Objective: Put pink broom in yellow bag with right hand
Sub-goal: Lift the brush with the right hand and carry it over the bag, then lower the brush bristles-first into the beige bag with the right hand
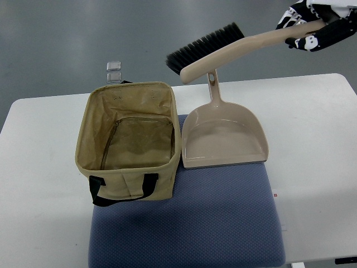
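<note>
At the upper right, right hand (pixel 313 29): black and white, wrapped tight around the broom's handle.
Broom: long pale pink plastic broom (pixel 234 48) with black bristles, held up in the air above the dustpan handle.
Bag: open tan-yellow cloth bag (pixel 127 184), left of centre, on a blue mat (pixel 223 218).
Dustpan: pale pink plastic dustpan (pixel 223 137), just beside the bag.
Table: white table (pixel 312 139).
</note>
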You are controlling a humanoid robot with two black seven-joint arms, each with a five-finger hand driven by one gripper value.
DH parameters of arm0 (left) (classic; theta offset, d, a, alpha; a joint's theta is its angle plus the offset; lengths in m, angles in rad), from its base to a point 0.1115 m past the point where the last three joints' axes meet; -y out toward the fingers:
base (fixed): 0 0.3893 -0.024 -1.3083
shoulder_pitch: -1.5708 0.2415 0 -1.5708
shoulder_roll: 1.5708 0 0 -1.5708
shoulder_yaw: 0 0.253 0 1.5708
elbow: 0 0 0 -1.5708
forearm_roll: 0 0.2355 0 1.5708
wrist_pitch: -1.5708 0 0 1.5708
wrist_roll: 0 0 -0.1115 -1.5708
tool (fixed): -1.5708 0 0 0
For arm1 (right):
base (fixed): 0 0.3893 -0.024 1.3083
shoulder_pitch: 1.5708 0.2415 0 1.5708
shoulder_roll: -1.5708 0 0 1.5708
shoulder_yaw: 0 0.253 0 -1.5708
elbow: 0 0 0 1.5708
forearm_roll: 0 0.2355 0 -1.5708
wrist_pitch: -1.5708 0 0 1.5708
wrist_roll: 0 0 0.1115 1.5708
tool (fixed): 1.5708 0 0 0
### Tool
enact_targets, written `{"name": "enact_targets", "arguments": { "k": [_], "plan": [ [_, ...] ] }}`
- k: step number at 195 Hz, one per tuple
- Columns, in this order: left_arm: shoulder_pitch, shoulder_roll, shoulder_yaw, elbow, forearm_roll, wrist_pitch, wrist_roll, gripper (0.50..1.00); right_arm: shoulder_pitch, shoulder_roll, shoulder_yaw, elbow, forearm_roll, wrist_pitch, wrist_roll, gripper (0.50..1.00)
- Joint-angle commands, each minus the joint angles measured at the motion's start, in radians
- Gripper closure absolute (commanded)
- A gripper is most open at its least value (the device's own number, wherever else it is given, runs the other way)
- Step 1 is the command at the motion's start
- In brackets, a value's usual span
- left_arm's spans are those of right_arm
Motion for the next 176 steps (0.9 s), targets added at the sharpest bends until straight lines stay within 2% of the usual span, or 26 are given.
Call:
{"name": "enact_targets", "arguments": {
  "k": [1, 38, 79, 134, 176],
  "plan": [
    [0.0, 0.0, 0.0, 0.002, -0.001, 0.0, -0.001, 0.5, 0.071, 0.127, -0.059, -0.068, -0.141, 0.0, -0.003, 1.0],
    [0.0, 0.0, -0.005, 0.002, -0.001, -0.001, -0.001, 0.5, 0.158, 0.334, -0.154, -0.189, -0.251, 0.0, -0.003, 1.0],
    [0.0, 0.0, -0.005, 0.002, -0.001, -0.001, -0.001, 0.5, 0.212, 0.491, -0.226, -0.304, -0.343, 0.0, -0.003, 1.0],
    [0.0, 0.0, -0.005, -0.007, -0.001, -0.001, -0.001, 0.5, 0.236, 0.587, -0.308, -0.327, -0.435, 0.0, -0.003, 1.0],
    [0.0, 0.0, -0.006, -0.005, -0.001, -0.001, -0.001, 0.5, 0.239, 0.623, -0.337, -0.335, -0.467, 0.0, -0.001, 1.0]
  ]
}}
